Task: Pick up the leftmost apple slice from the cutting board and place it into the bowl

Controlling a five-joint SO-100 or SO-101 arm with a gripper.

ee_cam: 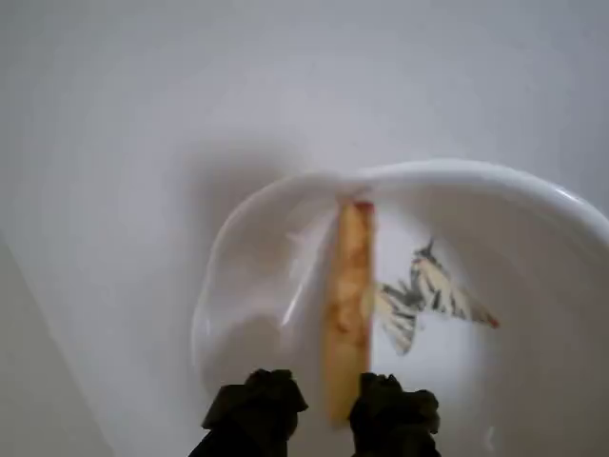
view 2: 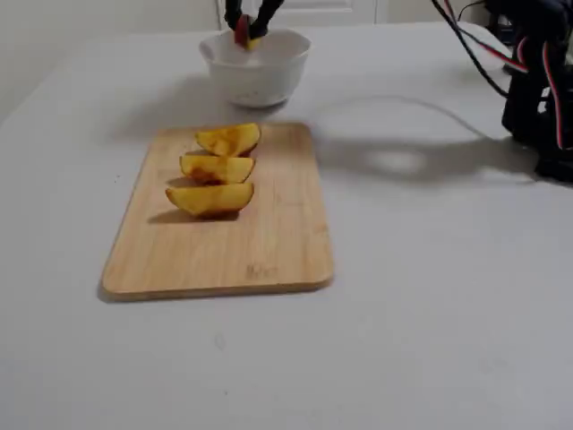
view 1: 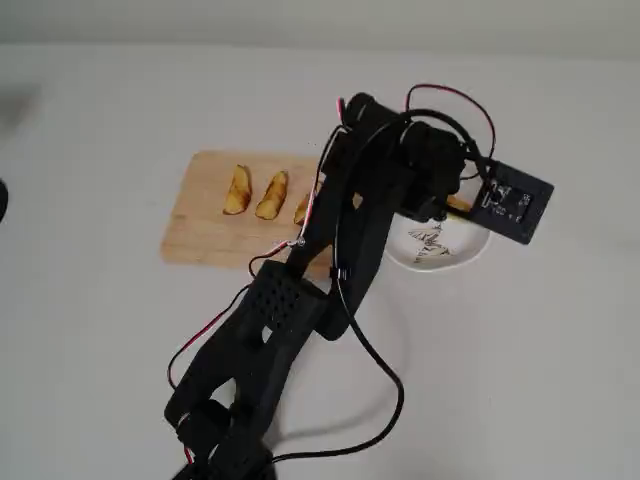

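Observation:
My gripper (ee_cam: 324, 414) is shut on the apple slice (ee_cam: 348, 305), a long yellow wedge with a reddish skin edge. The slice hangs over the inside of the white bowl (ee_cam: 457, 173), beside the butterfly marking on its bottom. From the fixed view the gripper (view 2: 246, 22) holds the slice (view 2: 243, 34) just above the bowl (view 2: 260, 76). The overhead view shows only a yellow tip of the slice (view 1: 459, 204) under the wrist, above the bowl (view 1: 470, 255). The pale wooden cutting board (view 1: 200, 235) (view 2: 269, 242) lies to the left of the bowl there.
Three narrower apple slices (view 1: 237, 190) (view 1: 271, 195) (view 1: 301, 210) lie in a row on the board, also in the fixed view (view 2: 215, 167). The black arm (view 1: 300, 290) crosses the board's right end in the overhead view. Its base and cables (view 2: 537, 81) stand at the fixed view's right.

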